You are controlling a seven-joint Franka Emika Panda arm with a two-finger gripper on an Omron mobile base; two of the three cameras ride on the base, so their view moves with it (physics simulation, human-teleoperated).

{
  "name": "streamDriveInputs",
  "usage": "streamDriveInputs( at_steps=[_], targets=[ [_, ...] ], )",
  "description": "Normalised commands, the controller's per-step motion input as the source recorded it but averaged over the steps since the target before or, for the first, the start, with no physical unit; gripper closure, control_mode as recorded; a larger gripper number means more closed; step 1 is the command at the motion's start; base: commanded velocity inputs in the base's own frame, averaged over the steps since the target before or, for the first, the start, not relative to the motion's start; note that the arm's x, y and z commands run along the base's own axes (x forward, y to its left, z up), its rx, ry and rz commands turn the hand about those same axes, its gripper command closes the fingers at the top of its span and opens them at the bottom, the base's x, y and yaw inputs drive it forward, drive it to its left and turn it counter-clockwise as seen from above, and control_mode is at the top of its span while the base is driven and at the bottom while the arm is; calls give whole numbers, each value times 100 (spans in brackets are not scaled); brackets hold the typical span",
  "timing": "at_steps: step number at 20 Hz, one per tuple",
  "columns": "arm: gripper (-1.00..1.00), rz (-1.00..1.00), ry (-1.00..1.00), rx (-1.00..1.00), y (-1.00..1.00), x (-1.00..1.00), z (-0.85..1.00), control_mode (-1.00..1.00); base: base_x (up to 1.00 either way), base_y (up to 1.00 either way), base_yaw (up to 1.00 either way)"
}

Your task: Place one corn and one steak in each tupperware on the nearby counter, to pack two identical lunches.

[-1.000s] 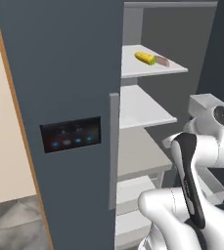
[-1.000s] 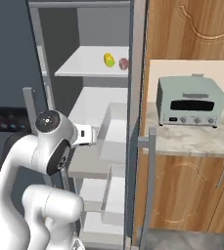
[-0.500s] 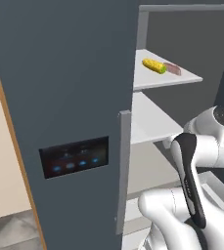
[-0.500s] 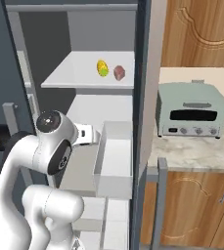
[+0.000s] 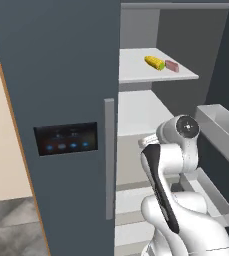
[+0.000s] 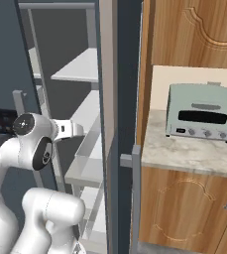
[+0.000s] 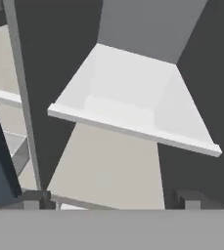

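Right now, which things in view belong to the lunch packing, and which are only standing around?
For the job: corn, steak, counter, gripper open and empty.
Not for the job: toaster oven, fridge door bin, fridge panel.

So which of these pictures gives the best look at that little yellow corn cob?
The left base view: the corn lies in plain sight on an upper fridge shelf, beside a steak. From the right base view the fridge door edge covers that spot. The hand view faces a lower shelf.

Colours at the open fridge

Yellow corn (image 5: 155,62), red-pink steak (image 5: 172,66) at its 3 o'clock, white shelf (image 5: 151,70); dark grey fridge door (image 5: 61,75); pale-green toaster oven (image 6: 199,112); beige marbled counter (image 6: 184,154).
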Motion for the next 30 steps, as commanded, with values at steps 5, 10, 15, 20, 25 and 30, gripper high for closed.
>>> streamDriveInputs(
  at_steps=[5, 10, 15, 20, 25, 30],
  targets=[
    [-100, -12, -13, 0, 8, 4, 60, -100, 0, 0, 0],
    [-100, -21, -3, 9, 0, 13, 64, -100, 0, 0, 0],
    [-100, -18, 2, 19, -14, 35, 65, -100, 0, 0, 0],
    [-100, -2, 5, 14, -38, 15, 42, -100, 0, 0, 0],
    [-100, 0, 1, 9, -24, 35, 34, -100, 0, 0, 0],
    [-100, -1, -1, 0, 0, 50, 0, -100, 0, 0, 0]
  ],
)
